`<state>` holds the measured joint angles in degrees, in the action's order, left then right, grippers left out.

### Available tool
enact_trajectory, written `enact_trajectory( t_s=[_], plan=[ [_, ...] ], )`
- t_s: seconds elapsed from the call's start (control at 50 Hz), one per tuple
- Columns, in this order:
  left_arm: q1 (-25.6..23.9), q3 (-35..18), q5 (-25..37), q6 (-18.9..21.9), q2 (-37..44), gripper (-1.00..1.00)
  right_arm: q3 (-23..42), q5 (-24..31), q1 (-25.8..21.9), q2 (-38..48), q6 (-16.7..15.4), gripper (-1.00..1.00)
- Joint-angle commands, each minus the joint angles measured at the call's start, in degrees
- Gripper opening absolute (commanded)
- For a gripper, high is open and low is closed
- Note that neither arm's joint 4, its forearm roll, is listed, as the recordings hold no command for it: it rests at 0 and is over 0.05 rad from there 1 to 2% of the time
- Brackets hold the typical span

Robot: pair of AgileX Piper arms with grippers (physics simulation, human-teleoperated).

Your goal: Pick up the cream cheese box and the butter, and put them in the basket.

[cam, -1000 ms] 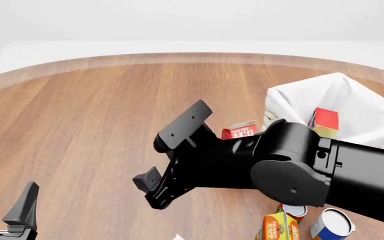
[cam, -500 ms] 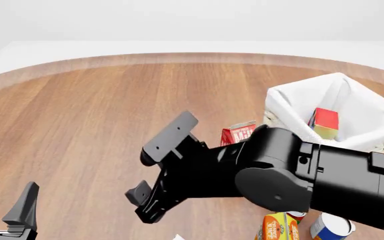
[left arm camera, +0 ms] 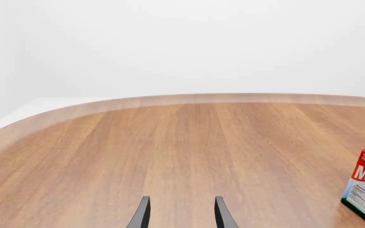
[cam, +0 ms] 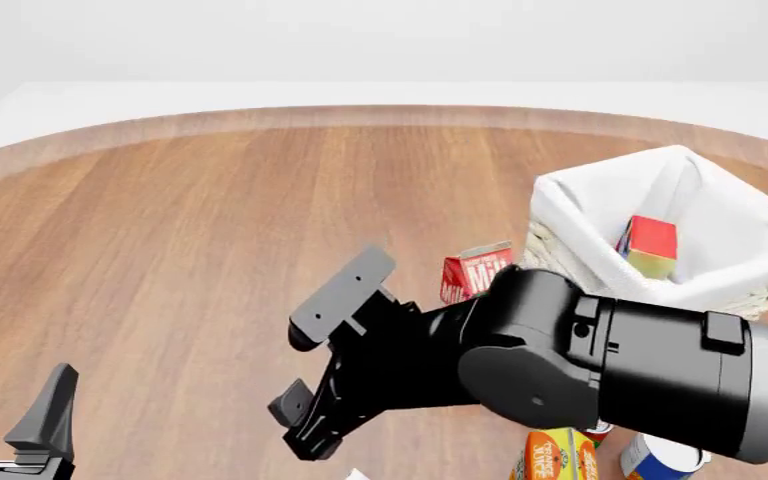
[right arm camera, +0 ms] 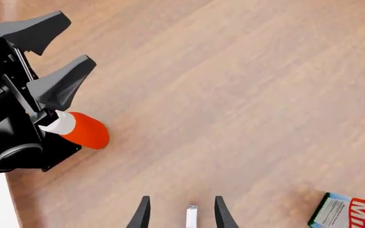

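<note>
Right gripper: the gripper (cam: 301, 370) hangs over the middle of the counter (cam: 184, 230), turned towards the near left, its jaws spread wide with nothing between the fingers (right arm camera: 143, 214).
Left gripper: it sits low at the near-left corner (cam: 11, 392), jaws parted and empty, above bare wood in its own wrist view (left arm camera: 181, 216).
Butter: the butter (cam: 648, 245) stands inside the basket (cam: 584, 205) at the far right, against the white cloth lining. It is well apart from both grippers and behind the right arm.
Cream cheese box: not clearly seen. A narrow white object (right arm camera: 191, 216) lies on the counter below the gap between the right gripper's fingers, touching neither. Too little of it shows to tell whether this is the box.
Milk carton: the red carton (cam: 478, 268) stands just beside the basket's near-left side, partly hidden by the right arm.
Near right edge: an orange-yellow carton (cam: 558, 455) and a round tin can (cam: 658, 457) stand under the right arm.
By the left arm: a red rounded object with a white end (right arm camera: 84, 130) lies on the counter.
</note>
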<state>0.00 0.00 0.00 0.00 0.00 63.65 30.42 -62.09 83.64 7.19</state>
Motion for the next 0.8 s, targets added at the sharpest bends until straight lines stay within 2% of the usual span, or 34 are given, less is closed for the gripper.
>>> enact_trajectory(
  t_s=[0.02, 0.3, 0.6, 0.8],
  plan=[
    [0.0, 0.0, 0.0, 0.0, 0.0, 1.00, -1.8, -0.2, -0.2, -0.8, 0.9, 1.00],
    [0.0, 0.0, 0.0, 0.0, 0.0, 1.00, -4.2, -2.1, -0.9, -1.2, 3.1, 1.00],
    [0.0, 0.0, 0.0, 0.0, 0.0, 1.00, -5.3, -5.0, -0.7, 0.9, 3.4, 1.00],
    [0.0, 0.0, 0.0, 0.0, 0.0, 1.00, -6.2, -3.8, -0.9, -0.8, 3.3, 1.00]
  ],
)
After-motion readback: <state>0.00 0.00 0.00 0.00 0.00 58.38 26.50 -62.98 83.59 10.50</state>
